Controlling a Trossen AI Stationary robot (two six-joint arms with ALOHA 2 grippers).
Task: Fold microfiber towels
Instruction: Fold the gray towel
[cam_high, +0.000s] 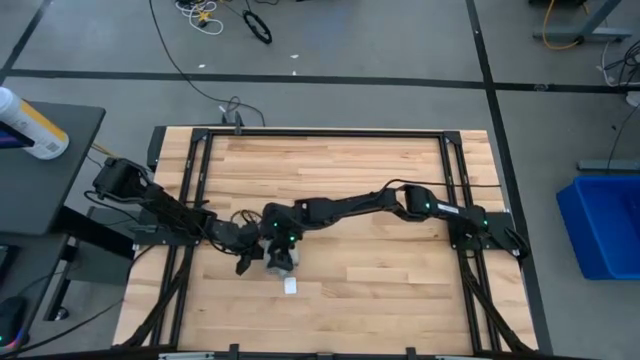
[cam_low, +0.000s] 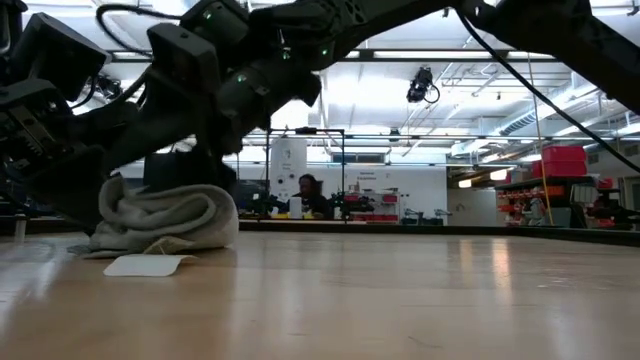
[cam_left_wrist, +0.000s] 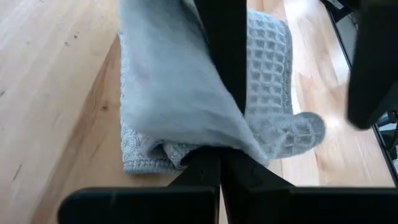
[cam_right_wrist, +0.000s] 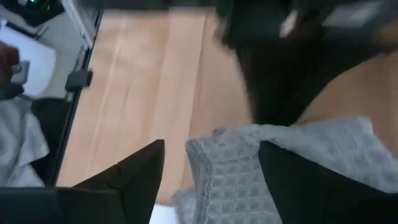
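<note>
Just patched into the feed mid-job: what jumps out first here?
Both arms meet over one bunched grey towel near the table's front left. The left gripper is shut on a fold of it, while the right gripper stands open, a finger on either side of the cloth. A white tag lies flat in front.

One towel (cam_high: 282, 258), one white tag (cam_high: 290, 286) — two end effectors — one table (cam_high: 380, 290)

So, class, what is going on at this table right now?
A two-armed robot is folding a grey-blue microfiber towel on a wooden table. The towel lies bunched into a small bundle, its white tag flat on the wood beside it. The left gripper is shut on a fold of the towel. The right gripper stands open, straddling another edge of the cloth.
</note>
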